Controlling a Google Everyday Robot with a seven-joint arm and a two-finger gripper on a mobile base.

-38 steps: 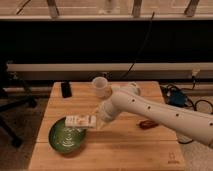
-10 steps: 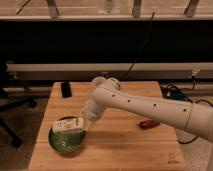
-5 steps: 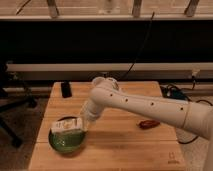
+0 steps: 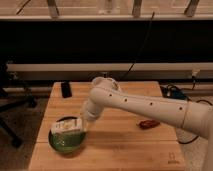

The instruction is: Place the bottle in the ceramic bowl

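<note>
The green ceramic bowl (image 4: pixel 66 144) sits on the wooden table near its front left corner. The white bottle (image 4: pixel 66 125) with a green-and-dark label lies sideways just above the bowl's inside, slightly tilted. My gripper (image 4: pixel 81 123) is at the bottle's right end, over the bowl's right rim, and is shut on the bottle. The white arm reaches in from the right and hides the gripper's wrist.
A white cup (image 4: pixel 102 81) stands at the back of the table (image 4: pixel 125 150), partly behind the arm. A small dark red object (image 4: pixel 149 123) lies to the right. A black object (image 4: pixel 65 89) lies at the back left. Cables and a blue item lie off the right edge.
Since the earliest frame the arm has swung left and brought the bottle down over the bowl. Over the last second the bottle and gripper have barely moved.
</note>
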